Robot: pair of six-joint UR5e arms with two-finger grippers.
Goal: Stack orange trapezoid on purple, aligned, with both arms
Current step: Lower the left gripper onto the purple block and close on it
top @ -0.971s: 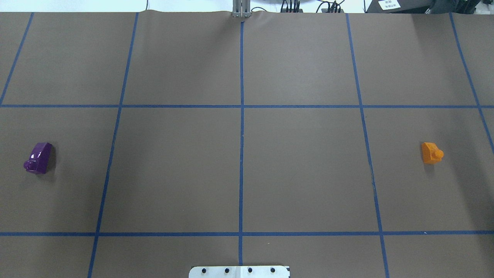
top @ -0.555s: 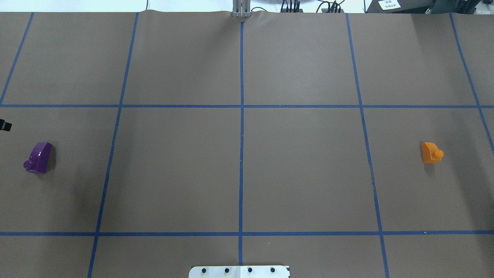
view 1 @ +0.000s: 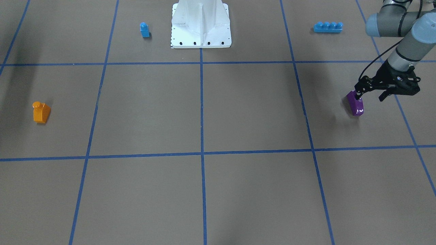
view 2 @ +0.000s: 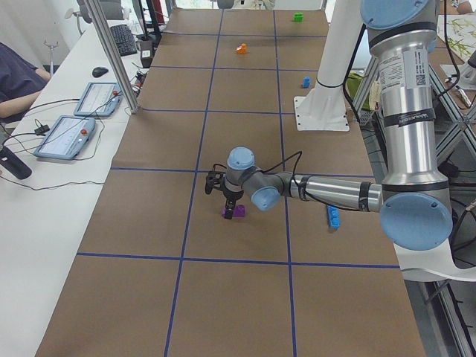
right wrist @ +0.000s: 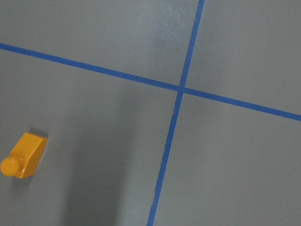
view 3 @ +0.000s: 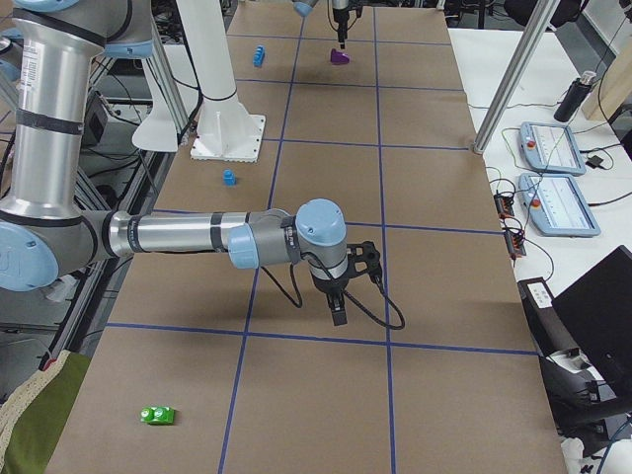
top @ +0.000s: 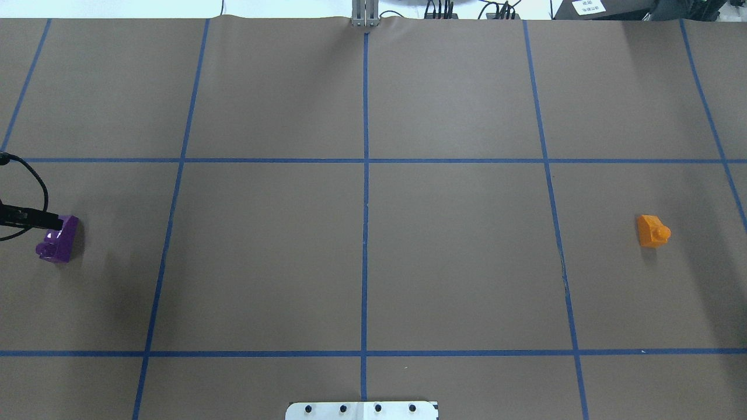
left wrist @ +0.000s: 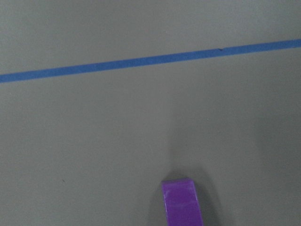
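Exterior front-facing — purple (view 1: 355, 106) below left end effector (view 1: 370, 98)

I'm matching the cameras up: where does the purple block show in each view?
Front-facing: purple block right side, mid-height.
Overhead: purple block far left, mid-height.
Exterior left: purple block near centre.
Exterior right: purple block top centre, far end.
Left wrist: purple block bottom edge, cut off.
Right wrist: not in it.
Landmark: white pedestal base, seen in all four exterior views.

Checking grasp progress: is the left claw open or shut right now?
Open. The left claw is spread wide in the front view, one tip by the purple block.
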